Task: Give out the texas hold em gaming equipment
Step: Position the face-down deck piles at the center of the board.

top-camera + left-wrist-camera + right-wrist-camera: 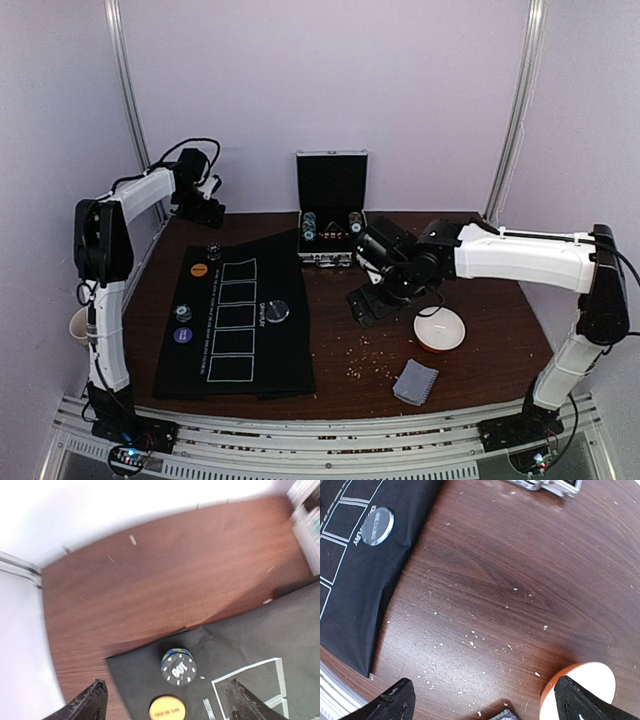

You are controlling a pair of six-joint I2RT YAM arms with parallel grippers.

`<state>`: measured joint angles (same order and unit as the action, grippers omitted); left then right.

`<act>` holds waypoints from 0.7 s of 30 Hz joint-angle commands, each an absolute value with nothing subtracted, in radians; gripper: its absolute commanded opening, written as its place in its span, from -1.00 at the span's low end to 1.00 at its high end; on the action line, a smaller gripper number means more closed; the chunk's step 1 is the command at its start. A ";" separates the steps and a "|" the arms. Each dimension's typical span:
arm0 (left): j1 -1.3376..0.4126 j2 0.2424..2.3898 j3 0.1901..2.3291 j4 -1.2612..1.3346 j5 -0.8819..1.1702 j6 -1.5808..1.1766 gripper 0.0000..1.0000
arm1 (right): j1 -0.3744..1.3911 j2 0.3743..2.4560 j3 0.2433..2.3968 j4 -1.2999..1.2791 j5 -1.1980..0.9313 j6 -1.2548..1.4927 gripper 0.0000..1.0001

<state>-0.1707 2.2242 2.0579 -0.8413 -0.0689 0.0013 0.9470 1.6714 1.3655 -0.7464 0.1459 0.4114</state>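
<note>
- Left gripper (207, 212), spread and empty, hovers just beyond the dark round poker-chip stack (178, 666) at the black felt mat's (260, 340) far-left corner.
- Right gripper (365, 302), also spread, is nearer the silver chip case (331, 185).

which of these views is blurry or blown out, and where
Left wrist: soft and smeared throughout, the wall burnt to plain white, though the 100 on the chip stack is readable. Right wrist: crisp wood grain on the table, only the inside of the bowl overexposed. Top external: evenly lit, no glare.
</note>
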 commanded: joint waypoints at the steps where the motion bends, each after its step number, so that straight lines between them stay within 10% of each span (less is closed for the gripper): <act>1: -0.168 2.030 1.985 -0.799 -0.038 -0.035 0.68 | 0.949 1.573 1.390 -0.891 0.253 0.576 1.00; 21: -0.449 1.506 1.340 -0.606 0.255 -0.053 0.88 | 1.179 1.431 0.981 -0.877 0.295 1.322 1.00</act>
<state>-0.4294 1.5307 1.3968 -0.6964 0.1986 -0.0406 1.1603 1.4147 1.0054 -0.9035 0.2974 1.1885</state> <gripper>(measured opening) 0.937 0.999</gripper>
